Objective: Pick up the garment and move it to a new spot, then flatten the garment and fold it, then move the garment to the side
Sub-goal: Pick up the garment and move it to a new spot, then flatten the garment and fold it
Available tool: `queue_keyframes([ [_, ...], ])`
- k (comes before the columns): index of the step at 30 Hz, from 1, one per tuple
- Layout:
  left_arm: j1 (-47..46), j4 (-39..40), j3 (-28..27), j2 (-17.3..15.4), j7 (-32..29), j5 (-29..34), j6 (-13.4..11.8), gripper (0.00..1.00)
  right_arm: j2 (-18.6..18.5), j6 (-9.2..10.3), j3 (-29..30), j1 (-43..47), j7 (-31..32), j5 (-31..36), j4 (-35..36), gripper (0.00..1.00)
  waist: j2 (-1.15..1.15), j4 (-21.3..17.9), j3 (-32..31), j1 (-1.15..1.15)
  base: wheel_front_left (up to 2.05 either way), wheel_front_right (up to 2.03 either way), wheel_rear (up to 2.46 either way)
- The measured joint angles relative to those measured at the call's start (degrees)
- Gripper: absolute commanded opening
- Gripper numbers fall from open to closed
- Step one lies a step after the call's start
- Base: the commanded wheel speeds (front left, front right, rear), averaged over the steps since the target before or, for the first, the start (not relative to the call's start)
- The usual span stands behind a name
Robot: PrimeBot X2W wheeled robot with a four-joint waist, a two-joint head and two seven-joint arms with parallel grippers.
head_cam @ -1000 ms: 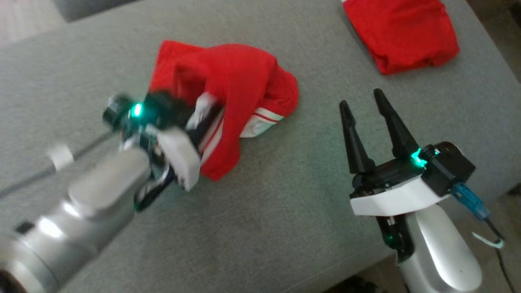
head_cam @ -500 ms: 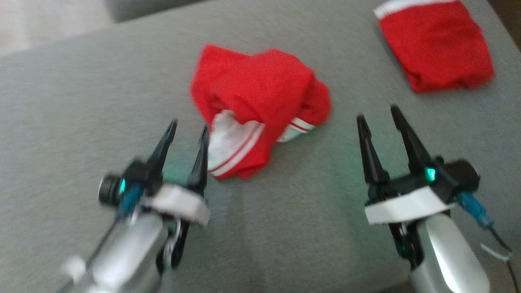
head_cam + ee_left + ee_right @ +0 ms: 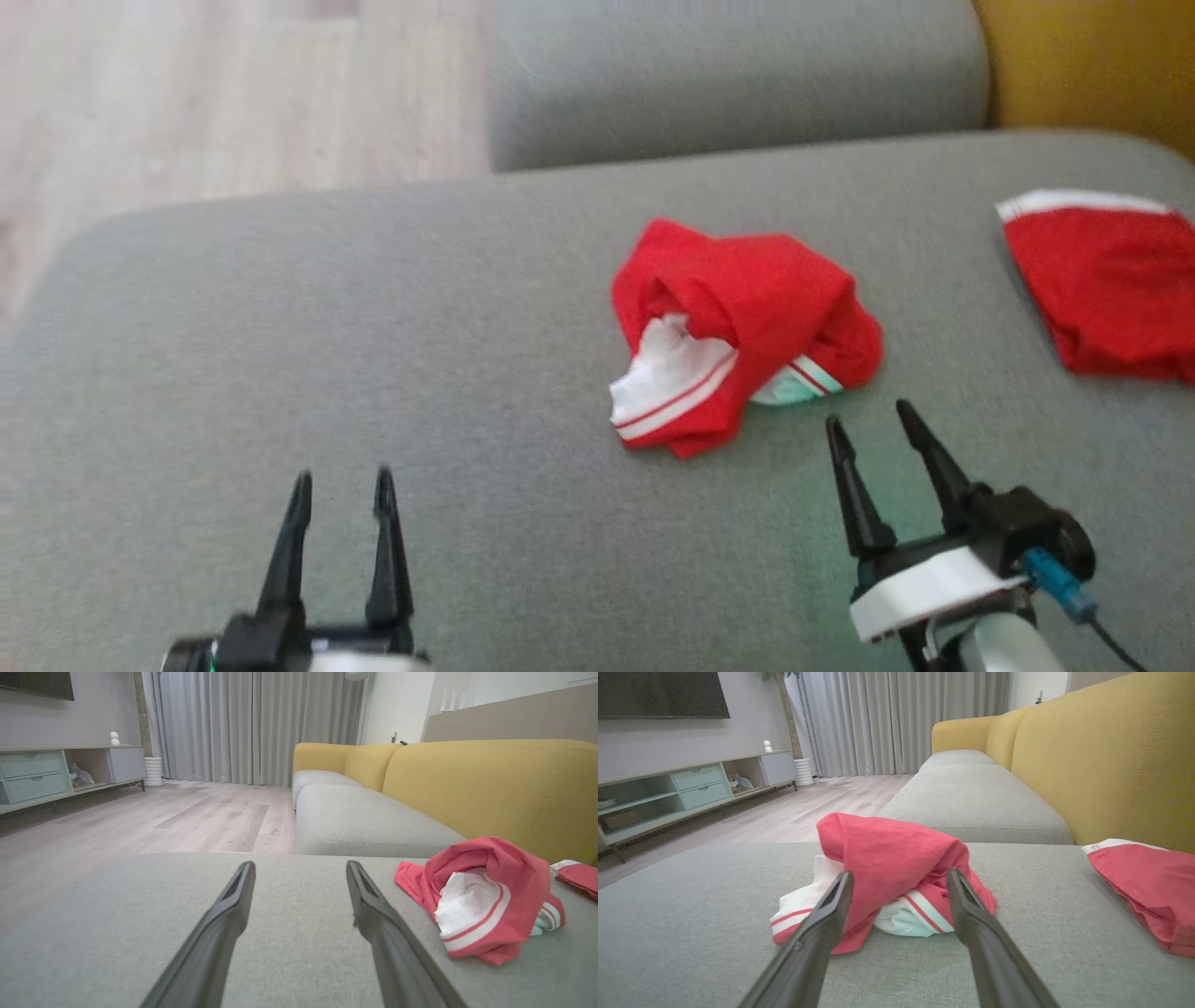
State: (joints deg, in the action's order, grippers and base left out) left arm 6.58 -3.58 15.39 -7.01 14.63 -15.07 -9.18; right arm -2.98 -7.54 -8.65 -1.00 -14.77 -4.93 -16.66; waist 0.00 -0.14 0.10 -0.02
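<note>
The garment (image 3: 747, 322) is a red piece with white striped trim, lying crumpled in a heap on the grey sofa seat (image 3: 373, 327). It also shows at right as the garment (image 3: 481, 896) in the left wrist view and straight ahead as the garment (image 3: 887, 872) in the right wrist view. My left gripper (image 3: 341, 483) stands open at the lower left, well clear of the heap, nothing between its fingers. My right gripper (image 3: 866, 415) is open too, its tips just short of the heap's near edge.
A second red garment (image 3: 1106, 285), folded flat, lies at the seat's right edge. A yellow backrest (image 3: 495, 788) runs behind the seat, another grey cushion (image 3: 728, 79) lies beyond, and wooden floor (image 3: 187, 103) at far left.
My left gripper has let go of the garment, opened and drawn back to the lower left. The garment dropped into a heap. The head camera has tilted up, shifting the whole picture.
</note>
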Motion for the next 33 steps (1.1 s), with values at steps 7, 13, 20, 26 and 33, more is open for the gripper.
queue_keyframes([
  [7,4.3,0.1,-4.2,2.6,0.0,4.5,4.6,1.0,0.2,0.0,-0.6,1.9,0.0,0.1,-0.7,1.0,0.0,2.2,-3.2,0.01,0.0,0.0,0.0],
  [13,4.3,0.1,-5.7,3.4,0.0,6.0,5.8,1.0,0.2,0.0,-0.5,1.9,0.0,0.1,-0.8,1.0,0.0,2.2,-3.2,0.02,0.0,0.0,0.0],
  [20,4.3,-0.7,-6.2,3.7,0.0,6.5,6.8,1.0,0.2,0.0,-0.3,1.9,0.0,0.0,-0.8,1.0,0.0,2.4,-3.3,0.02,0.0,0.0,0.0],
  [26,4.3,-1.5,-6.1,3.7,0.0,6.4,6.7,1.0,0.2,0.0,-0.4,1.9,0.0,-0.1,-0.8,1.0,0.0,2.3,-3.3,0.02,0.0,0.0,0.0],
  [33,4.3,-1.6,-5.9,3.7,0.0,5.9,6.7,1.0,0.2,0.0,-0.5,1.9,0.0,-0.6,-0.8,1.0,0.0,1.5,-2.9,0.02,0.0,0.0,0.0],
])
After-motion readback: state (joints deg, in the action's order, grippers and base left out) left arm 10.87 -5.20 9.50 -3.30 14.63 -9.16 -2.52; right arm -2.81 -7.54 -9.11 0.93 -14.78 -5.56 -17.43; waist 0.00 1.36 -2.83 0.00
